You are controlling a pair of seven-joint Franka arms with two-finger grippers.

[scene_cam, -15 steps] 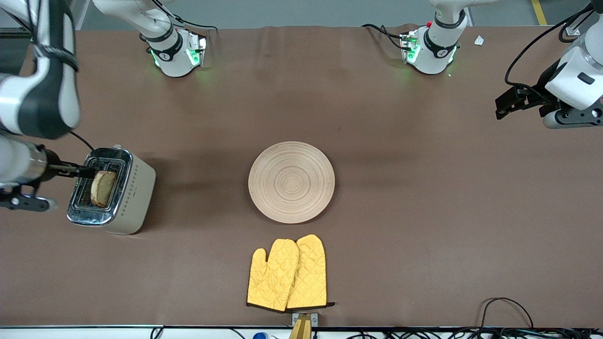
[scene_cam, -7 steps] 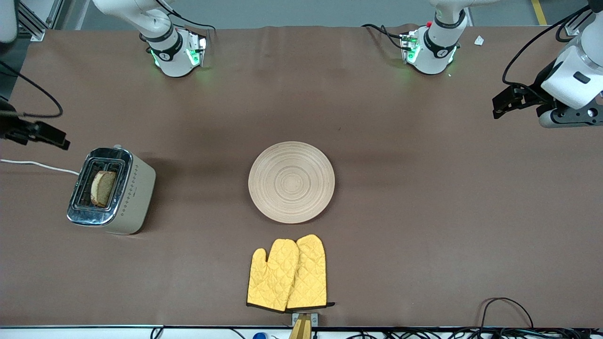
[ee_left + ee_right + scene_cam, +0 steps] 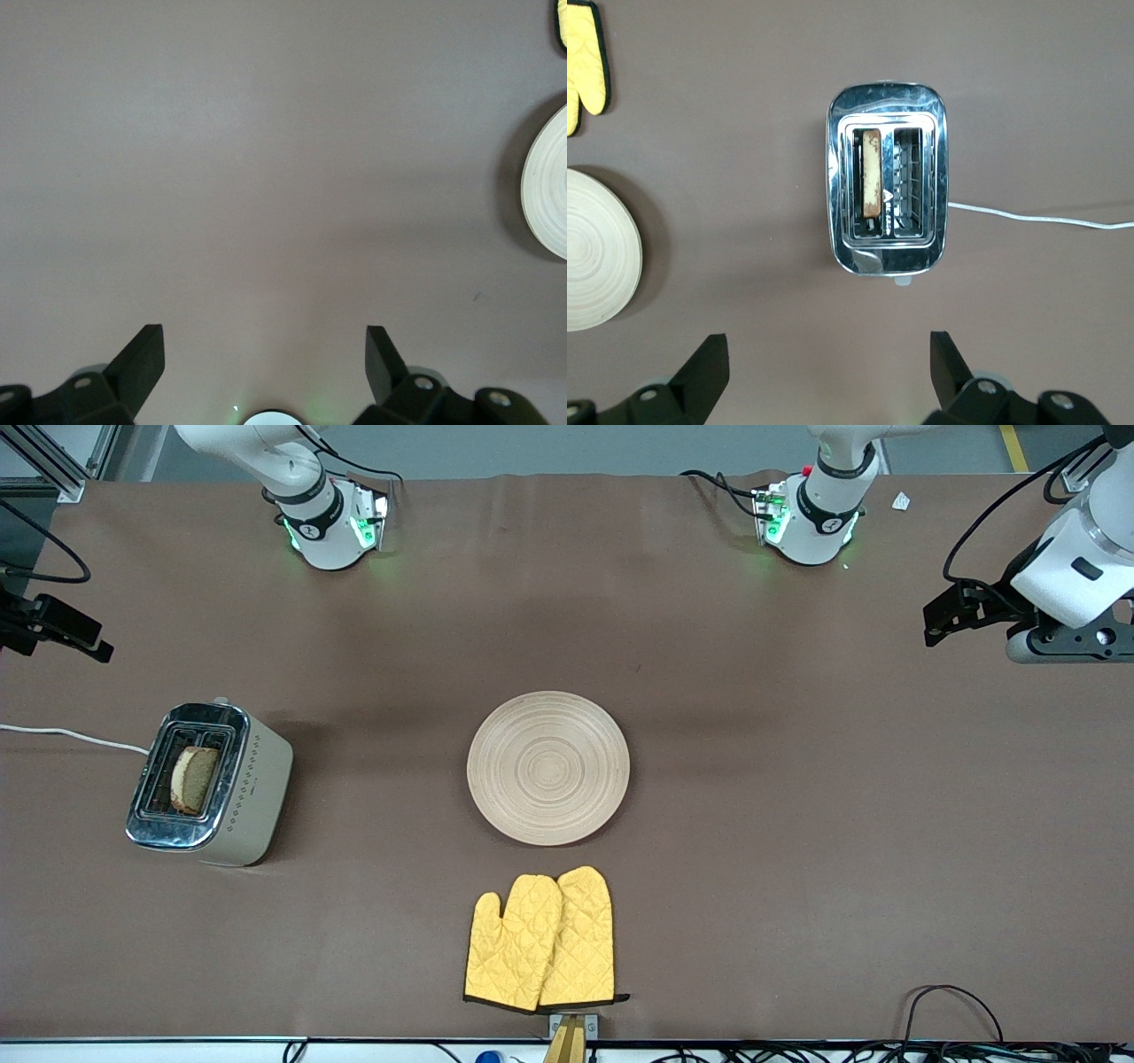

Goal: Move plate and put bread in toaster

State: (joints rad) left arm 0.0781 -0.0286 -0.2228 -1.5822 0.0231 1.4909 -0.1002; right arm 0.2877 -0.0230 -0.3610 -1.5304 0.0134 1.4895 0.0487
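No legible writing. Bread (brown, speckled, darker crust) stands in one slot of the cream, chrome-topped toaster at the right arm's end. Ringed beige plate lies mid-tabletop. Right gripper above toaster, left gripper above bare tabletop: both spread wide, holding nothing.

Robotics lab, not a kitchen — two robot arm bases with green status lights bolted to a brown-covered desk, loose cables along its edge, aluminium framing at one corner — household props staged on top
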